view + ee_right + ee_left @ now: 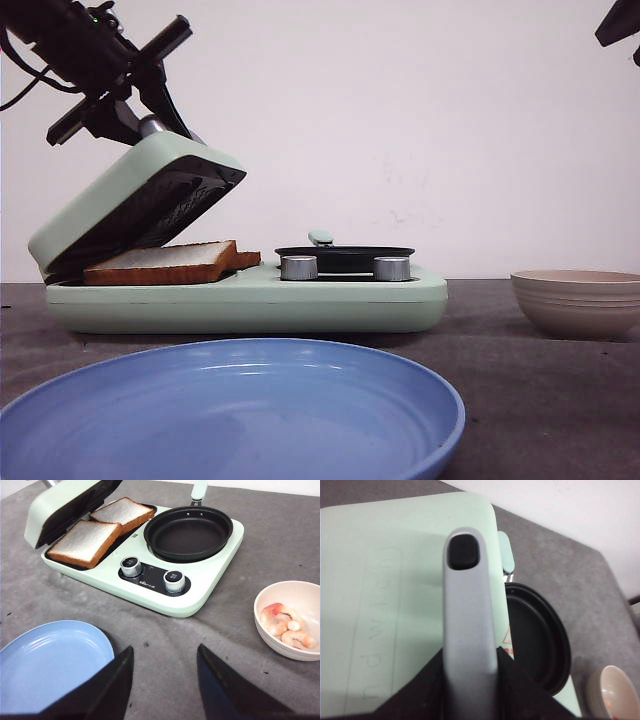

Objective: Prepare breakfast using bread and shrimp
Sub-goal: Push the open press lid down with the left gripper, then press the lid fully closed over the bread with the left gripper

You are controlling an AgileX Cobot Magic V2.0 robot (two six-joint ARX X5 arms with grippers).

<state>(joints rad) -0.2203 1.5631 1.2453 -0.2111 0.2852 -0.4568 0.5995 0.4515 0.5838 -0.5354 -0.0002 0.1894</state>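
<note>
Front view: one mint-green breakfast maker (250,300) sits on the grey table (540,400), its lid (135,205) tilted half open. The left gripper (150,110) is at the lid's handle at 12 o'clock from the lid. One slice of bread (165,262) shows clearly under the lid, with the edge of a second behind it. Two silver knobs (299,267) stand on the front, with one black pan (345,257) behind them. One blue plate (235,415) lies at 6 o'clock from the machine, and one beige bowl (578,300) at 3 o'clock. Only a tip of the right arm shows in the upper corner.

Left wrist view: the two black fingers (422,692) are clenched on the one grey lid handle (468,615), one on each side.

Right wrist view: the right gripper (165,667) hangs above the table with its jaws spread apart and nothing between them. Two bread slices lie side by side on the dark plate under the lid. About three or four shrimp (285,626) lie in the bowl, at 4 o'clock from the pan.
</note>
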